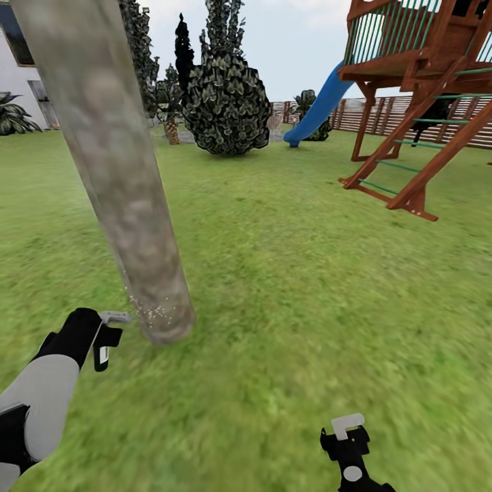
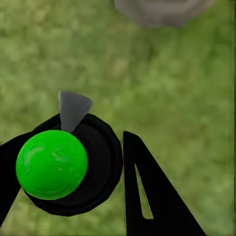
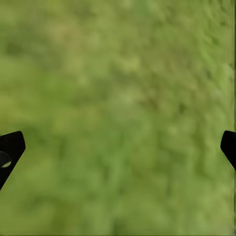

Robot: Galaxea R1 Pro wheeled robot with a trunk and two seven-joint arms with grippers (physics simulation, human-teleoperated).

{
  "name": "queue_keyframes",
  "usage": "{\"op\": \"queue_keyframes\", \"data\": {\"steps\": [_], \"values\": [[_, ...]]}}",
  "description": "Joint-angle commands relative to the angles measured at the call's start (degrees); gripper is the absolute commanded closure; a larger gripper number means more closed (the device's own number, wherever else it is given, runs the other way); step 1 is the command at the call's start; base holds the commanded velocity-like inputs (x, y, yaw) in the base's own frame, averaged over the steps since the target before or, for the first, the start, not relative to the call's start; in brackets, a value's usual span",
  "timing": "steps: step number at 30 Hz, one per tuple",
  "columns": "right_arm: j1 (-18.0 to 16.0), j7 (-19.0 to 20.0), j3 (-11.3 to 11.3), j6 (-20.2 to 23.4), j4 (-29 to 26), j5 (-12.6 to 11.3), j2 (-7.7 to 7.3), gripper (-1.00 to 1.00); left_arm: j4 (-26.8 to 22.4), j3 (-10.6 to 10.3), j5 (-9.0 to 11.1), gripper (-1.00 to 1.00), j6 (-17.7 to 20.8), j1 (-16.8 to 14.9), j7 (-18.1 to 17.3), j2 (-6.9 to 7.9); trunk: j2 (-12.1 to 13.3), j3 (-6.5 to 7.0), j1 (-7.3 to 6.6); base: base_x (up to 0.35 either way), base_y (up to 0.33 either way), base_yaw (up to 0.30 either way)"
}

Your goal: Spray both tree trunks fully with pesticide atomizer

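The pesticide atomizer (image 2: 59, 162), a black body with a bright green ball top and a grey nozzle, is sitting clenched between the fingers of the left hand (image 1: 102, 338), low over the grass (image 1: 287, 287) and just beside the foot of the tree trunk (image 1: 116, 178). Its grey nozzle is pointing at the trunk's base, where fine white pesticide specks (image 1: 147, 311) are clustering in a small patch near the ground.

The main risk, as I judge it, is uneven coverage: the specks are showing only at the bottom on the near side, while the tall mottled column above is looking bare. If the arm is not sweeping upward and around, much of the bark may be left untreated. The nozzle is also so close that a small wrist tilt could be sending mist past the trunk onto the lawn.

The right hand (image 1: 350, 437) is hanging released over grass, its fingers spread wide and holding nothing. Beyond, a dark bush (image 1: 225, 102), a blue slide (image 1: 318, 106) and a wooden play tower (image 1: 424, 102) are standing.
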Motion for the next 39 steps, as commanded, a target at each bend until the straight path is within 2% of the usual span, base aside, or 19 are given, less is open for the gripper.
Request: {"op": "queue_keyframes", "data": {"steps": [1, 8, 15, 18, 22, 23, 25, 28, 31, 35, 39], "values": [[0.0, -0.3, 0.2, 0.0, 0.1, 0.3, -0.01, -1.0, -0.1, 0.3, -0.6, 1.0, 0.2, 0.0, -0.6, 0.01, 0.0, -0.05, 0.01, 0.147, -0.236, 0.005], [0.0, -0.3, 0.2, 0.0, 0.1, 0.3, -0.04, -1.0, -3.8, 0.5, -0.6, 1.0, 0.2, 0.3, -0.4, -0.69, 0.0, -0.05, 0.01, -0.092, -0.246, 0.0], [0.0, -0.3, 0.2, 0.0, 0.1, 0.3, -0.02, -1.0, -4.1, 0.4, -0.4, 1.0, 0.6, -0.4, -0.4, -0.9, 0.0, -0.05, 0.01, -0.144, -0.068, 0.064], [0.0, -0.3, 0.2, 0.0, 0.0, 0.3, 0.0, -1.0, -4.2, 0.3, -0.5, 1.0, 5.9, -1.8, -0.3, -0.85, 0.0, -0.05, 0.01, -0.003, -0.001, 0.259], [0.0, -0.2, 0.6, -0.1, -0.5, 0.7, 0.12, -1.0, -4.2, 0.2, -0.5, 1.0, 6.9, -1.5, -0.2, -0.33, 0.0, -0.05, 0.01, 0.0, 0.0, 0.124], [0.0, -0.2, 1.5, -0.1, -0.5, 0.9, 0.1, -1.0, -4.2, 0.1, -0.5, 1.0, 6.9, -1.5, -0.1, -0.55, 0.0, -0.05, 0.01, 0.01, -0.005, 0.012], [0.0, -0.4, 3.8, -0.1, -0.5, 0.8, 0.06, -1.0, -4.2, -1.1, -0.5, 1.0, 6.9, -1.5, -0.1, -0.81, 0.0, -0.05, 0.01, 0.153, -0.101, 0.004], [0.0, -0.4, 4.6, -0.3, -0.4, 0.4, 0.26, -1.0, -4.2, -4.0, -0.5, 1.0, 7.1, -1.4, 0.0, -0.89, 0.0, -0.05, 0.01, 0.223, -0.153, 0.001], [0.0, -0.3, 4.6, -2.3, -0.2, 0.3, 0.07, -1.0, -4.2, -4.4, -0.5, 1.0, 7.1, -1.3, 0.1, -0.91, 0.0, -0.05, 0.01, 0.239, -0.164, 0.0], [0.0, -0.4, 4.5, -2.8, 0.0, 0.3, -0.18, -1.0, -4.2, -4.5, -0.4, 1.0, 7.1, -1.3, 0.2, -1.71, 0.0, -0.05, 0.01, 0.241, -0.165, 0.0], [0.0, -0.4, 4.5, -2.8, 0.0, 0.3, -0.13, -1.0, -4.2, -4.4, -0.2, 1.0, 7.1, -1.3, 0.2, -1.86, 0.0, -0.05, 0.01, 0.198, -0.19, 0.0]]}}
